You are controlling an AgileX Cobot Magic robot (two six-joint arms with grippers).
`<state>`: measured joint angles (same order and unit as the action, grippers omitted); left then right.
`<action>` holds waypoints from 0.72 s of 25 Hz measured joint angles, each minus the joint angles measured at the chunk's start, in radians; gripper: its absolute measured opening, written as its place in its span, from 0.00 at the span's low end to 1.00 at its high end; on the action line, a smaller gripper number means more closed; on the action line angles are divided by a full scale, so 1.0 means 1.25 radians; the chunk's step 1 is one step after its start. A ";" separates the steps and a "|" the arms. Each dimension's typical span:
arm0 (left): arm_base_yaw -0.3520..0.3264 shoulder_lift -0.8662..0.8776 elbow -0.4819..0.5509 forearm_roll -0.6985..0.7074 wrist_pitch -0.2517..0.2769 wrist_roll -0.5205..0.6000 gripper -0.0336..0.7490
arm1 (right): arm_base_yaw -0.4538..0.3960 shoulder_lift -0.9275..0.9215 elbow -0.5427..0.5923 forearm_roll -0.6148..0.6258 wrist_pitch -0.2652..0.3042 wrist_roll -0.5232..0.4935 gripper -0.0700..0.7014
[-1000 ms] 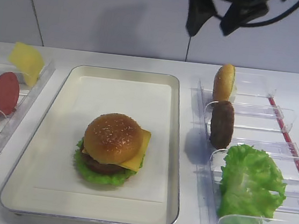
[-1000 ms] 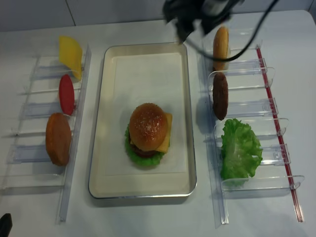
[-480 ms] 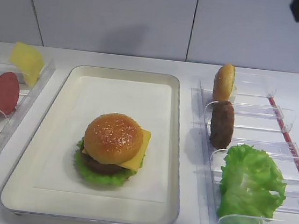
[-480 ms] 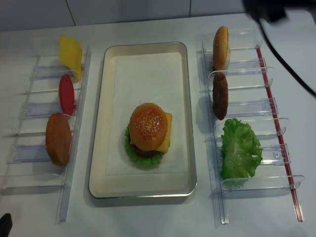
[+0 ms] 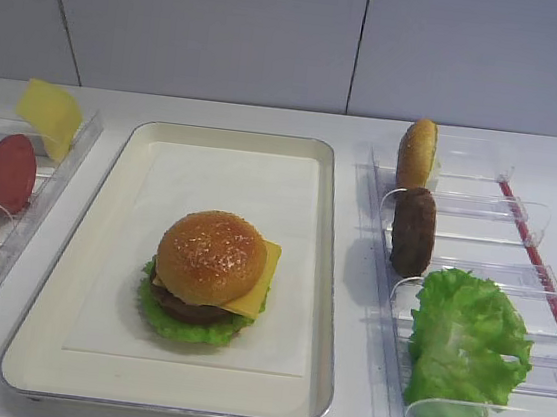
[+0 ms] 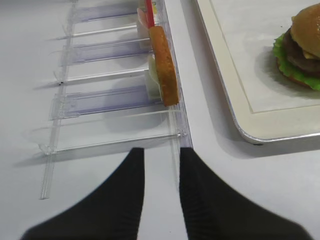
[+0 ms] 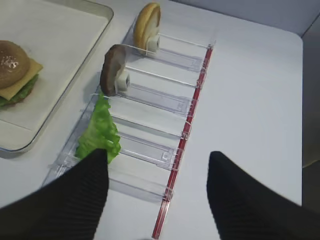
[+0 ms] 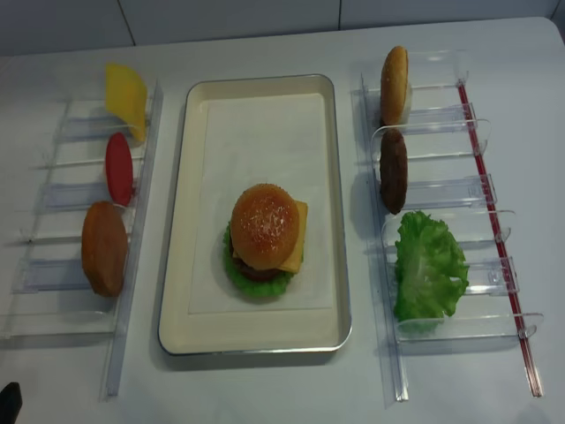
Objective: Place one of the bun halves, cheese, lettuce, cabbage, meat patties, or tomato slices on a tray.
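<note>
The cream tray (image 5: 328, 275) holds a stacked burger: the sesame bun top (image 5: 211, 251) over cheese (image 5: 265, 275), a patty and lettuce (image 5: 179, 328). In the right wrist view my right gripper (image 7: 159, 155) hangs open and empty above the right rack, near its lettuce (image 7: 100, 135), patty (image 7: 112, 62) and bun half (image 7: 146, 22). My left gripper (image 6: 161, 151) hovers at the near end of the left rack, its fingers a narrow gap apart with nothing between them, short of a bun half (image 6: 164, 65). Neither gripper shows in the exterior high view.
The clear left rack (image 8: 132, 265) carries a cheese slice (image 8: 125, 95), a tomato slice (image 8: 118, 168) and a bun half (image 8: 104, 247). The right rack (image 8: 494, 230) has a red strip along its outer edge. White table lies all around.
My right arm has drawn away from above the tray's far end, rightward and out of both high views. The burger and the rack items have not moved.
</note>
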<state>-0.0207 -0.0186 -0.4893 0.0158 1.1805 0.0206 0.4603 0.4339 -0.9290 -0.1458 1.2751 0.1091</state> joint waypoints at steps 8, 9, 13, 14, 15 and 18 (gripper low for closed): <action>0.000 0.000 0.000 0.000 0.000 0.000 0.26 | -0.006 -0.235 0.137 -0.020 0.006 0.002 0.61; 0.000 0.000 0.000 0.000 0.000 0.000 0.26 | -0.019 -0.252 0.158 -0.023 0.006 0.002 0.61; 0.000 0.000 0.000 0.000 0.000 0.000 0.26 | -0.122 -0.303 0.232 -0.024 0.007 0.002 0.61; 0.000 0.000 0.000 0.000 0.000 0.000 0.26 | -0.147 -0.315 0.244 -0.024 0.007 0.002 0.61; 0.000 0.000 0.000 0.000 0.000 0.000 0.26 | -0.178 -0.325 0.258 -0.020 0.007 0.002 0.61; 0.000 0.000 0.000 0.000 0.000 0.000 0.26 | -0.256 -0.358 0.290 0.011 0.007 0.000 0.61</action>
<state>-0.0207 -0.0186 -0.4893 0.0158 1.1805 0.0206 0.1397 -0.0135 -0.5670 -0.1325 1.2843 0.1094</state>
